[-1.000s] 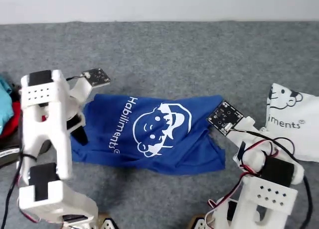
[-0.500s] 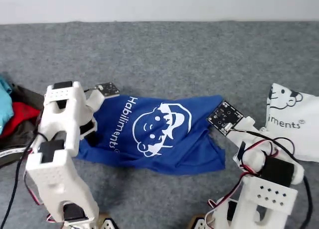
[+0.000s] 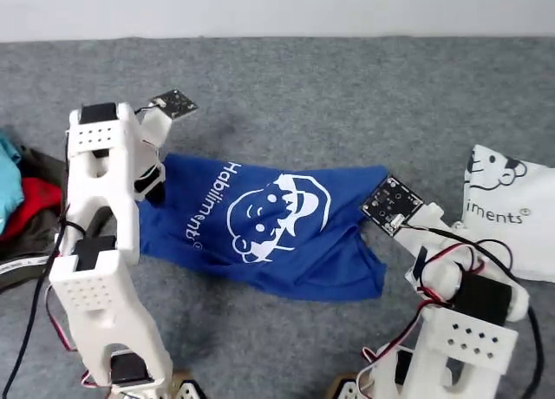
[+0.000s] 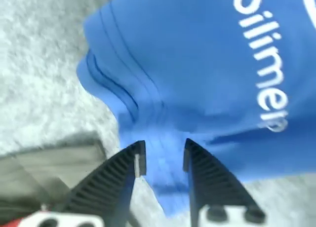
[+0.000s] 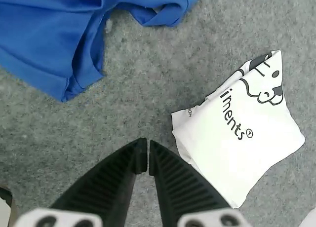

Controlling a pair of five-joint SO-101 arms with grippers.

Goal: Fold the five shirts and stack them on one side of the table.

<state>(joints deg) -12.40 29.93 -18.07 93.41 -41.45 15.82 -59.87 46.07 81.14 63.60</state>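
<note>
A blue shirt (image 3: pixel 260 225) with a white cartoon face lies crumpled across the middle of the grey table. My left gripper (image 4: pixel 163 148) is at the shirt's left end, part open over the blue shirt (image 4: pixel 197 64), and holds nothing. A folded white shirt (image 3: pixel 512 217) lies at the right edge. My right gripper (image 5: pixel 147 143) hangs shut and empty above bare carpet, between the blue shirt's right corner (image 5: pixel 49 29) and the white shirt (image 5: pixel 239 138).
A heap of unfolded clothes (image 3: pixel 22 208) in teal, red and dark cloth sits at the left edge, close to the left arm. Open grey carpet (image 3: pixel 347 95) stretches along the back of the table up to a white wall.
The left arm has swung back over the shirt's left end. The right arm has stayed still.
</note>
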